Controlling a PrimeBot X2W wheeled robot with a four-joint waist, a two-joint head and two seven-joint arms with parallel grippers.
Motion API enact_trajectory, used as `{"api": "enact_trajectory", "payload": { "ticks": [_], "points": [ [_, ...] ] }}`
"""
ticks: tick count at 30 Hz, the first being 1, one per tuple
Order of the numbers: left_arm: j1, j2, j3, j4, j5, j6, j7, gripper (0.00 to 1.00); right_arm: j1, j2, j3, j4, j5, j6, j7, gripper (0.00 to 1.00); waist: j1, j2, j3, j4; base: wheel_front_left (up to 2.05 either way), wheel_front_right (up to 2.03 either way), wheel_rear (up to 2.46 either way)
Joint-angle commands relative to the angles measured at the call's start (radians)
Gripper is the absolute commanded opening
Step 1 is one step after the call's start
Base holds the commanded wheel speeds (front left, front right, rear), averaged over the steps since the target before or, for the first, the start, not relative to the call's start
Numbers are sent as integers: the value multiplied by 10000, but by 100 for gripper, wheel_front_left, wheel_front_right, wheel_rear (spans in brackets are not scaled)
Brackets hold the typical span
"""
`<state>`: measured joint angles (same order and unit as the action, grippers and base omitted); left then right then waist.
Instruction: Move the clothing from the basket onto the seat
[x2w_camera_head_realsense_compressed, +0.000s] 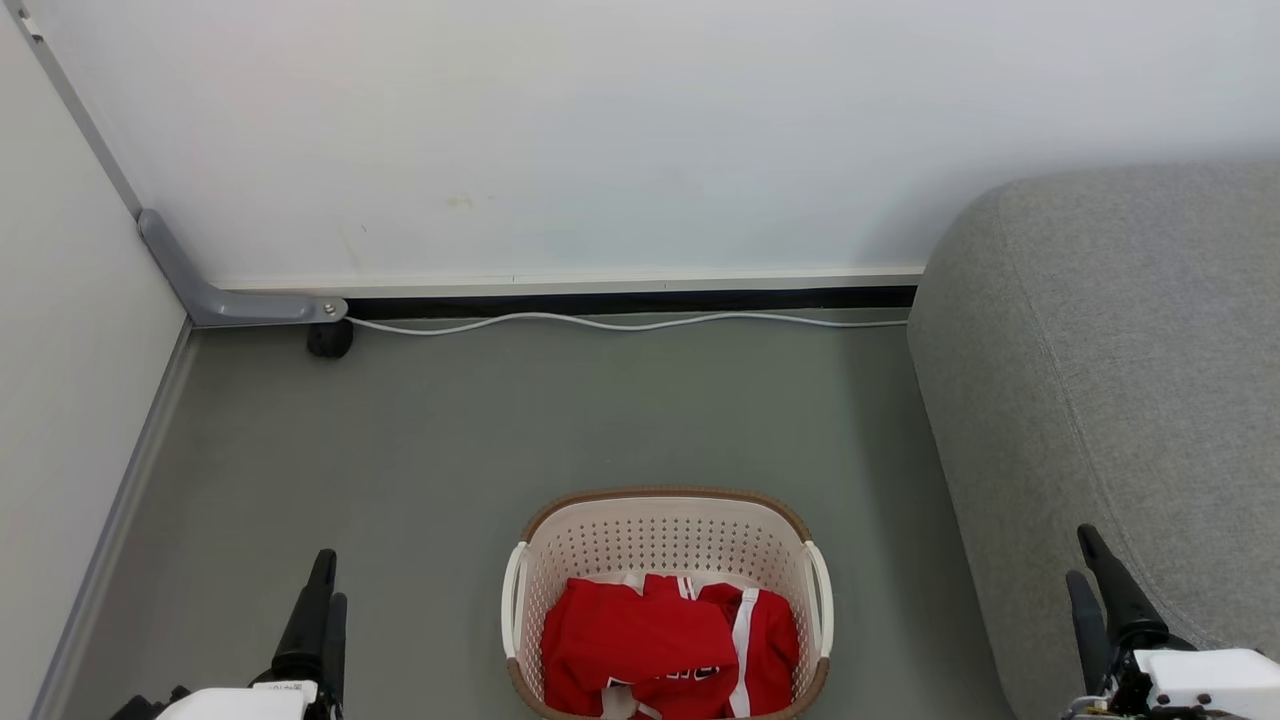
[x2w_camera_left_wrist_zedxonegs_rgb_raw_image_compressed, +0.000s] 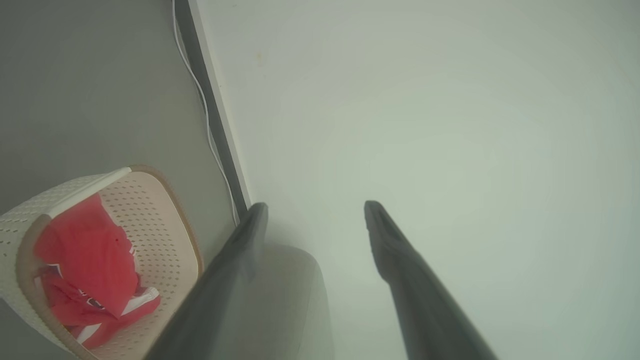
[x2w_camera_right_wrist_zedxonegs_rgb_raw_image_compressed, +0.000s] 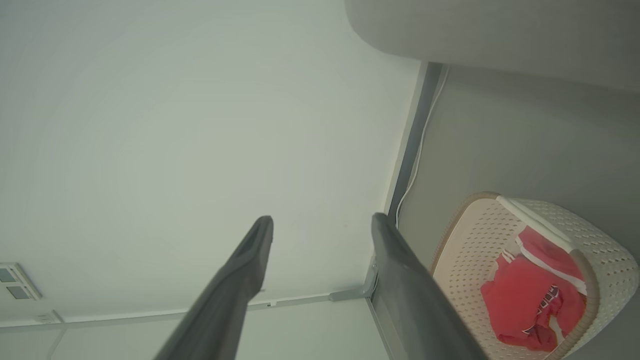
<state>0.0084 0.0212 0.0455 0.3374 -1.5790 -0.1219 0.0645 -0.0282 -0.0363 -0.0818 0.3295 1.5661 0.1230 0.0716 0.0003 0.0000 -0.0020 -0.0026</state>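
A: Start nearest. Condition of the left pincer (x2w_camera_head_realsense_compressed: 330, 578)?
B: Raised at the lower left of the head view, tips pointing away from the robot. Its wrist view shows both dark fingers (x2w_camera_left_wrist_zedxonegs_rgb_raw_image_compressed: 400, 260) spread with a clear gap between them, nothing held.
A: The right pincer (x2w_camera_head_realsense_compressed: 1080, 553)?
B: Same finding: fingers parted, empty. In the head view it stands in front of the near edge of the seat (x2w_camera_head_realsense_compressed: 1120, 350); contact cannot be confirmed.
A: Location of the basket (x2w_camera_head_realsense_compressed: 665, 493)?
B: On the grey floor (x2w_camera_head_realsense_compressed: 450, 420), between the two pincers and well apart from each: to the right of the left one, to the left of the right one. Upright, brown rim uppermost, a white handle at either side.
A: And the clothing (x2w_camera_head_realsense_compressed: 640, 640)?
B: Inside the basket. Red fabric with white stripes, crumpled in a heap below the rim. The number of pieces cannot be told.
A: Beyond the pincers?
B: The seat runs on past the right pincer to the wall (x2w_camera_head_realsense_compressed: 600, 130). A white cable (x2w_camera_head_realsense_compressed: 620, 322) lies along the foot of the wall, far ahead of both pincers. Ahead of the left pincer, in the corner, a grey bracket (x2w_camera_head_realsense_compressed: 240, 305) with a black wheel (x2w_camera_head_realsense_compressed: 329, 340)
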Motion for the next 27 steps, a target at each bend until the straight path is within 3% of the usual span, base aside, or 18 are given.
{"api": "enact_trajectory", "payload": {
  "ticks": [1, 11, 27],
  "points": [
    [-575, 193, -56, -196, 218, -15, -113, 100, -451, -264, 152, -298, -191, 36, -178, 100, -3, 0, -5, -8, 0, 0, 0],
    [-758, 374, -241, -19, 1230, -21, -395, 100, -665, -493, 486, -129, -1033, 39, -467, 100, -3, 0, -13, -29, 0, 0, 0],
    [-944, 631, -592, -11, 4375, -33, -893, 100, -981, -798, 1081, 157, -3798, 46, -965, 100, -3, 0, -43, -85, 0, 0, 0]
  ]
}}
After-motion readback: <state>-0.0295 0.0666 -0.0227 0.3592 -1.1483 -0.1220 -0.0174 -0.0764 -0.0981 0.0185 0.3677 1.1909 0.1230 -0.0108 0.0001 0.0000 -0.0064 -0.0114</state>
